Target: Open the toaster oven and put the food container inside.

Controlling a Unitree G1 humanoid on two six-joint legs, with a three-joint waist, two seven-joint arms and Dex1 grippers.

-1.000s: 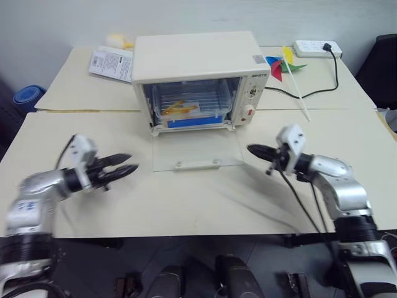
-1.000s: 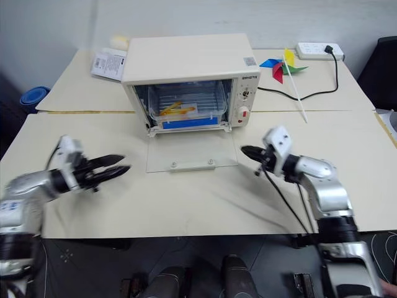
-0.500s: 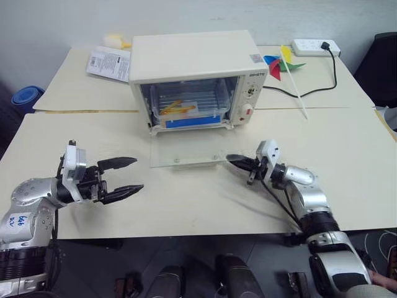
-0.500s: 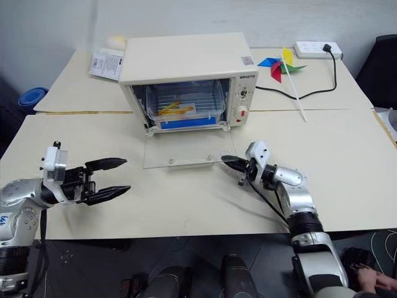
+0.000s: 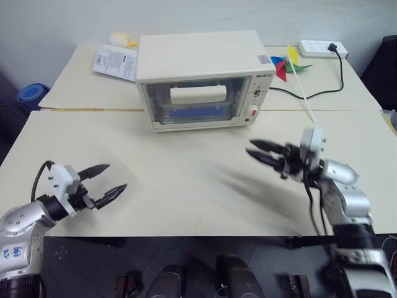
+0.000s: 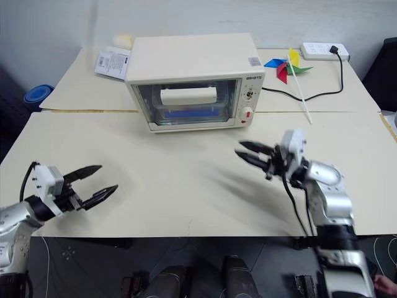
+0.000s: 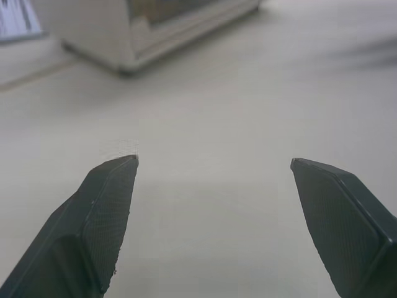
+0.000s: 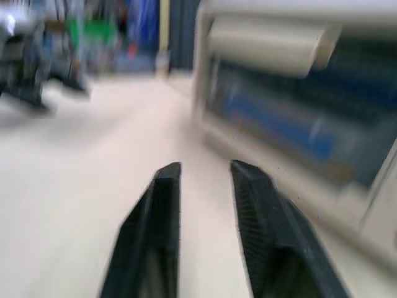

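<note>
I see a pale cream table (image 5: 186,198) carrying the cream-white boxy toaster oven (image 5: 201,77), a white printed booklet (image 5: 115,62), a multicoloured paper pinwheel (image 5: 290,64) and a white power strip (image 5: 321,47).

Room lighting is even and moderately bright, with soft, faint shadows under the toaster oven (image 5: 205,77). Its glass door carries a pale reflected glare. The right gripper (image 5: 268,154) is smeared by motion blur, streaks trailing across the table (image 5: 186,186) beside it. Through the right wrist camera the oven appears heavily blurred; through the left wrist camera it is out of focus.
</note>
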